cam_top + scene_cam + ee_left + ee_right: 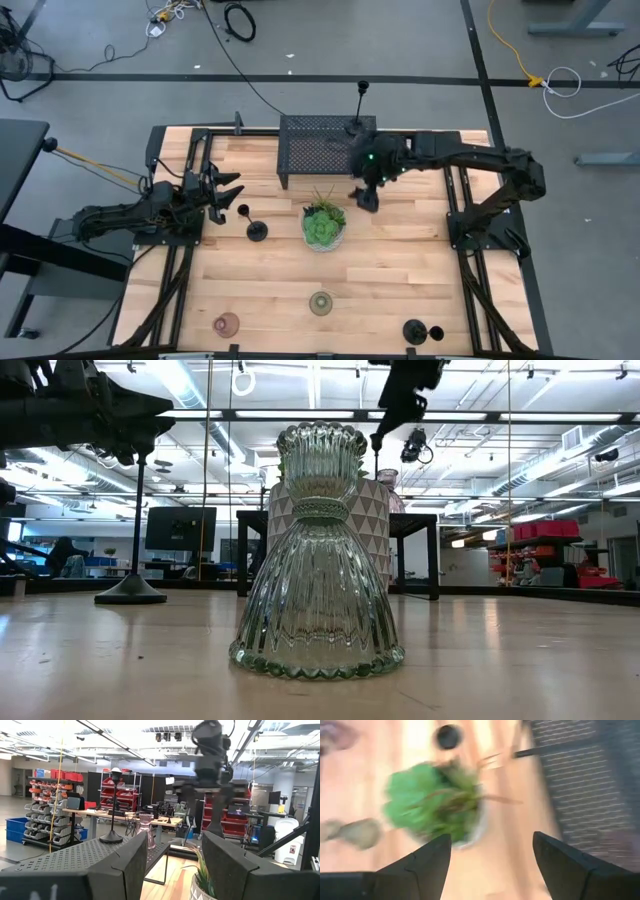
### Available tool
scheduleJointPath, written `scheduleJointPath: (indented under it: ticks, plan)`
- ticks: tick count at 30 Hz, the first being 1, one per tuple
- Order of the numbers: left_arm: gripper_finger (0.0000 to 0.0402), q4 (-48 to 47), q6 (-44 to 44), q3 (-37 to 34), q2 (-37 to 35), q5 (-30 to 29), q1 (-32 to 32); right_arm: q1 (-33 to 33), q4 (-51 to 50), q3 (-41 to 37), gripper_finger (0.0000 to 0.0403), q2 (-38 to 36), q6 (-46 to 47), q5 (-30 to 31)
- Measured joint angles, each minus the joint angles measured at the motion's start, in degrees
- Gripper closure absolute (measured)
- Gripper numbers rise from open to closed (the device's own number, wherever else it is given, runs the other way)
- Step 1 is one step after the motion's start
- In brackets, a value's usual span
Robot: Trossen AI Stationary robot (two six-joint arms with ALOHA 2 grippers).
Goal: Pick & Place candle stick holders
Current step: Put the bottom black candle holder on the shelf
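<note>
One black candle stick holder (358, 124) stands on its base on the black mesh rack (318, 148), with a pink glass cup (145, 831) beside it. A second black holder (257, 231) stands on the table left of the plant. A third (415, 331) is at the near right. A greenish glass cup (320, 302) and a pink one (227, 324) stand near the front edge. My left gripper (228, 192) is open and empty, left of the second holder. My right gripper (366, 195) is open and empty, above the table between the rack and the plant.
A green plant in a bowl (324, 225) stands mid-table, just below my right gripper and close to the second holder. The rack fills the far middle. The greenish cup (318, 560) stands right in front of the low camera.
</note>
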Motion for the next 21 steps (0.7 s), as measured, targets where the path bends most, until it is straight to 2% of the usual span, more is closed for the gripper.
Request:
scheduleJointPath:
  ticks: [8, 16, 21]
  plan:
    - [0.0211, -0.1, 0.0, 0.0, 0.0, 0.0, 0.0, 7.7, -5.6, 0.0, 0.0124, 0.0, 9.0, -6.4]
    - [0.0211, 0.0, -0.4, 0.0, 0.0, 0.0, 0.0, 17.8, -8.5, 0.0, 0.0124, 0.0, 21.2, -6.1]
    - [0.0211, 0.0, -0.5, 0.0, 0.0, 0.0, 0.0, 24.8, -8.5, 0.0, 0.0124, 0.0, 29.0, -3.2]
